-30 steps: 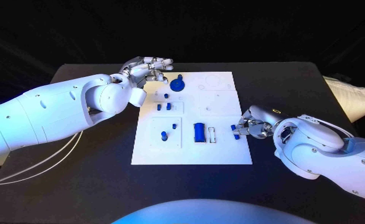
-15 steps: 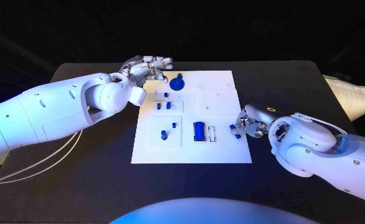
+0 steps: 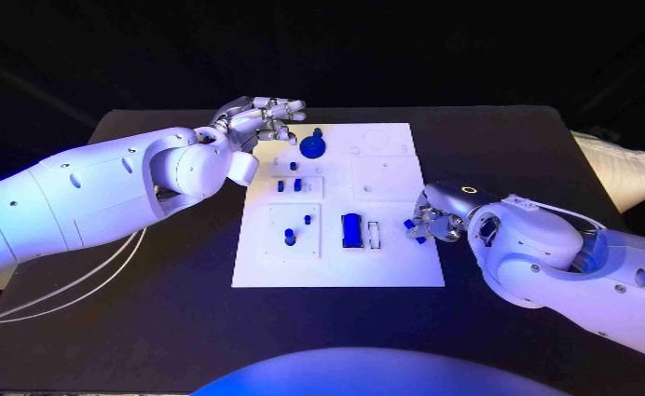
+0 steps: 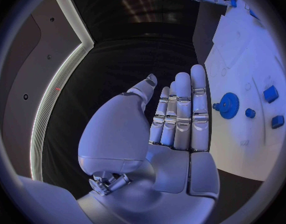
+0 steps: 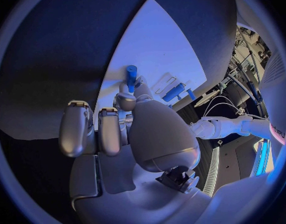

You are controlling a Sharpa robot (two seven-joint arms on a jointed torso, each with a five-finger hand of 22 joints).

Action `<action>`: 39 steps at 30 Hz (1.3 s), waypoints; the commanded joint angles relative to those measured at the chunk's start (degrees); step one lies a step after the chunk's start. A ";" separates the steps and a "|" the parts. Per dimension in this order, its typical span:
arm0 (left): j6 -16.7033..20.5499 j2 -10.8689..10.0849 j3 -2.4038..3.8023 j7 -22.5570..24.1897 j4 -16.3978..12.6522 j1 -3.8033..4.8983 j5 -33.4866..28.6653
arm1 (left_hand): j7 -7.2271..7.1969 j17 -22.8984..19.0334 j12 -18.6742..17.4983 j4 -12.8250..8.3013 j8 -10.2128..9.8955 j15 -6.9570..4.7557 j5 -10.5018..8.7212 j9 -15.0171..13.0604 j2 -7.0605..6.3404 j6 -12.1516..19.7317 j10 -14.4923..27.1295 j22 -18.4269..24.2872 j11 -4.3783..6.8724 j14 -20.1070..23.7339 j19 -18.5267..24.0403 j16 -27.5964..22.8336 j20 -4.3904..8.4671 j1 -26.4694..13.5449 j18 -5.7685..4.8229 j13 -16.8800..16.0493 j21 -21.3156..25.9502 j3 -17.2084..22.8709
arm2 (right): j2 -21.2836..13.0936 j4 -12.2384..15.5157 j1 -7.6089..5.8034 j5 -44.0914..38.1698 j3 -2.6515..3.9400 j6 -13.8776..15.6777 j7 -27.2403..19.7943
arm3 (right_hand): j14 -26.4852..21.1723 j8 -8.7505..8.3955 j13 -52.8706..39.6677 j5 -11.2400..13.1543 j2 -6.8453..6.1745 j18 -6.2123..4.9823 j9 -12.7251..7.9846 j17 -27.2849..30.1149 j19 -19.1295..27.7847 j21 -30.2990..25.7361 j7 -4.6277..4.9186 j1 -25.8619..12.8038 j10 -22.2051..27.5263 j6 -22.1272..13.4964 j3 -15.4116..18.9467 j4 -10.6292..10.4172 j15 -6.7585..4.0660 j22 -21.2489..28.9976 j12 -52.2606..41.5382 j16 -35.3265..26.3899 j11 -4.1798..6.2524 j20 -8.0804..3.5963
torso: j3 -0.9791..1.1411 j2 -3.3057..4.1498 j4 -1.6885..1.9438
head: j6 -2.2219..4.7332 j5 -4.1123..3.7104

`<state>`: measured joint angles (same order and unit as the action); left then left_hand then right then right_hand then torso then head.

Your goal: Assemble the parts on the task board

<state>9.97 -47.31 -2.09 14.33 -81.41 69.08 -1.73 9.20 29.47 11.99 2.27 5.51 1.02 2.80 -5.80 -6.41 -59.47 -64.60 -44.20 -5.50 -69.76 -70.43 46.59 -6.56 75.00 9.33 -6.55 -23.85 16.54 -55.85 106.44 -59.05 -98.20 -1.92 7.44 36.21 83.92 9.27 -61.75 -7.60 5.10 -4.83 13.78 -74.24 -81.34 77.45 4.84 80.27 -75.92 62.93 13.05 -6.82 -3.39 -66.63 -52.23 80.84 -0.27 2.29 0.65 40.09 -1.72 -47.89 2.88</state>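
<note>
Task board (image 3: pixel 339 266), a white flat plate, lies in the middle of the black desk (image 3: pixel 511 144), and the assembly looks only partly done. A round blue gear-shaped part (image 3: pixel 313 147) sits near the far edge of the board. Nearer the middle of the board, small blue block parts (image 3: pixel 289 186) stand in a recess, and two small blue pegs (image 3: pixel 298 230) lie in the next recess toward the robot. A long blue bar part (image 3: pixel 350 230) rests beside an open rectangular slot (image 3: pixel 375 235); this slot and the outlines on the far right part of the board seem still unfilled.

The silver right hand (image 3: pixel 432 222) is at the right edge of the board and pinches a small blue pin part (image 5: pixel 131 77) between its fingers (image 5: pixel 126 102); I judge this piece is not yet placed. The silver left hand (image 3: pixel 258 120) hovers at the far left corner of the board, fingers apart, holding nothing.

I can read no brand, label or writing on the board or the parts.
</note>
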 commanded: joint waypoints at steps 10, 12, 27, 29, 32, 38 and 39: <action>-1.08 0.26 0.04 0.32 0.00 0.01 0.13 | 0.04 -0.17 0.42 0.02 0.30 -0.09 0.06 0.10 0.59 -0.26 0.50 0.19 0.04 0.40 -0.48 -0.37 -0.14 0.37 1.11 -0.09 0.33 -0.42 | 0.48 0.00 1.16 1.97 -1.07 0.50 2.44 | 3.39 -0.80 0.43 1.70 5.03 0.40 -0.25 -0.59 -0.07 0.20 -0.52 4.68 0.27 0.72 -6.43 2.51 -0.89 -0.64 0.97 0.04 0.62 -0.31 | -0.01 0.01 0.08 | 0.02 0.00; -1.07 0.24 0.04 0.31 0.02 0.01 0.13 | 0.04 -0.17 0.42 0.02 0.30 -0.09 0.06 0.10 0.59 -0.26 0.50 0.19 0.04 0.40 -0.48 -0.37 -0.14 0.37 1.11 -0.09 0.33 -0.42 | 0.27 0.28 1.15 4.46 -1.07 4.04 2.17 | 3.42 -1.00 0.55 1.45 5.23 0.43 -0.33 -0.73 -0.13 0.26 -0.46 4.16 0.25 0.62 -7.08 2.17 -0.87 -0.75 1.17 0.13 0.55 -0.34 | 0.00 0.01 0.05 | 0.04 0.09; -1.15 0.29 0.04 0.24 -0.01 0.01 0.13 | 0.02 -0.19 0.44 -0.02 0.31 -0.10 0.06 0.10 0.63 -0.26 0.51 0.22 0.05 0.41 -0.49 -0.37 -0.14 0.46 1.11 -0.09 0.37 -0.43 | -0.18 2.66 0.85 23.57 -1.00 19.06 -2.48 | 3.61 -2.40 0.12 -0.73 0.67 0.49 -0.88 -1.69 -0.32 0.48 -0.38 -1.71 -0.46 1.24 -14.50 -0.89 -0.79 -1.19 1.18 0.65 0.48 -0.37 | 0.01 0.00 0.05 | 0.07 0.03; -1.18 0.30 0.04 0.23 -0.02 0.01 0.13 | 0.02 -0.19 0.44 -0.02 0.31 -0.10 0.06 0.10 0.63 -0.26 0.51 0.22 0.05 0.41 -0.49 -0.37 -0.14 0.46 1.11 -0.09 0.37 -0.43 | 0.05 2.75 0.84 24.53 -0.99 19.35 -2.73 | 3.63 -2.47 0.02 -1.18 -0.04 0.48 -0.88 -1.77 -0.33 0.49 -0.37 -2.39 -0.56 1.43 -15.18 -1.25 -0.80 -1.22 1.10 0.69 0.46 -0.39 | 0.01 0.00 0.08 | 0.10 0.01; -1.24 0.32 0.04 0.21 -0.02 0.01 0.13 | 0.02 -0.19 0.44 -0.02 0.31 -0.10 0.06 0.10 0.63 -0.26 0.51 0.22 0.05 0.41 -0.49 -0.37 -0.14 0.46 1.11 -0.09 0.37 -0.43 | 0.42 2.81 0.84 25.60 -0.97 19.40 -2.85 | 3.64 -2.53 -0.09 -1.73 -0.85 0.49 -0.88 -1.82 -0.34 0.51 -0.35 -3.32 -0.66 1.63 -15.80 -1.77 -0.77 -1.25 1.03 0.71 0.45 -0.38 | 0.01 0.04 0.09 | 0.07 0.04; -1.37 0.32 0.04 0.11 -0.04 0.01 0.13 | 0.02 -0.19 0.44 -0.02 0.31 -0.10 0.06 0.10 0.63 -0.26 0.51 0.22 0.05 0.41 -0.49 -0.37 -0.14 0.46 1.11 -0.09 0.37 -0.43 | 1.18 2.53 0.79 26.49 -0.90 18.71 -2.09 | 3.66 -2.52 -0.56 -4.26 -2.54 0.47 -0.77 -1.90 -0.33 0.49 -0.40 -5.61 -1.08 2.22 -16.46 -3.08 -0.74 -1.25 0.52 0.75 0.45 -0.35 | -0.03 0.07 0.11 | -0.01 0.06; -1.38 0.33 0.04 0.10 -0.04 0.01 0.13 | 0.02 -0.19 0.44 -0.02 0.31 -0.10 0.06 0.10 0.63 -0.26 0.51 0.22 0.05 0.41 -0.49 -0.37 -0.14 0.46 1.11 -0.09 0.37 -0.43 | 1.28 2.43 0.78 26.48 -0.90 18.29 -1.85 | 3.66 -2.49 -0.65 -5.25 -2.91 0.47 -0.73 -1.88 -0.33 0.49 -0.42 -6.23 -1.18 2.37 -16.42 -3.46 -0.75 -1.25 0.41 0.74 0.46 -0.35 | -0.04 0.06 0.08 | -0.04 0.10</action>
<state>9.76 -47.09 -2.09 14.24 -81.36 69.07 -1.73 9.20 29.35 12.22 2.27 5.51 1.02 2.80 -5.75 -6.11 -59.47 -64.60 -44.07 -5.50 -69.75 -70.64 46.59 -6.77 75.30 9.32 -6.58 -23.85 16.54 -54.68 108.94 -58.27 -73.46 -2.83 25.69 34.47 83.92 6.86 -62.37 -12.54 2.46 -4.83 13.03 -74.93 -81.56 77.69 4.38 74.21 -76.79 65.04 -3.59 -9.90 -3.81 -67.84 -51.64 81.26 0.16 2.06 0.64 40.15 -1.63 -47.89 2.93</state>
